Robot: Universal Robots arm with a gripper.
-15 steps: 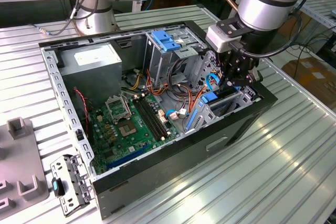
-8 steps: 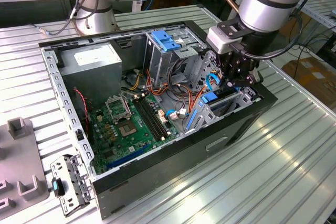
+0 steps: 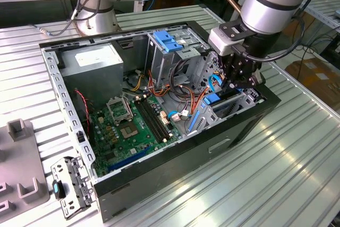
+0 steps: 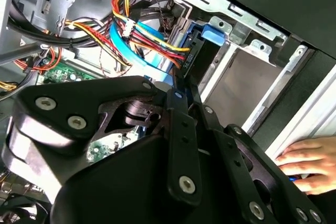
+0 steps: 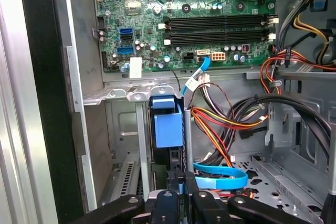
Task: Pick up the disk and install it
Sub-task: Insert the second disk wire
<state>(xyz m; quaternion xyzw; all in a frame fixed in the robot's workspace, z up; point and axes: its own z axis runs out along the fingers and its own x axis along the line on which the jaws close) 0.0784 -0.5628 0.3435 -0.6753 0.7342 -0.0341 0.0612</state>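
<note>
Looks down into an open computer case (image 3: 223, 142) lying on a slatted metal desk (image 3: 297, 174). Reaches the claw (image 3: 234, 86) deep into the case's front corner, at the exterior view's right, among red, yellow and blue cables.

Finds the disk (image 5: 168, 124) standing on edge in the first wrist view, with its blue carrier facing the camera, lowered into a slot of the grey metal drive bay (image 5: 121, 129) just beside the motherboard (image 5: 157, 24). Clenches the claw (image 5: 181, 179) on the disk's near edge, with the black fingers (image 5: 197, 203) pressed close on either side of a thin blue strip.

Repeats the same grip in the second wrist view: pinches the claw (image 4: 184, 85) on the dark, narrow slab of the disk (image 4: 202, 51), close to the bay's open frame.

Catches a person's hand (image 4: 310, 163) resting outside the case wall in that view, apart from the claw.

Appears to be well along: pick-up done, disk carried to the bay and entered into its slot. Leaves unclear whether fully seated or latched; not yet let go, so installation probably unfinished.
</note>
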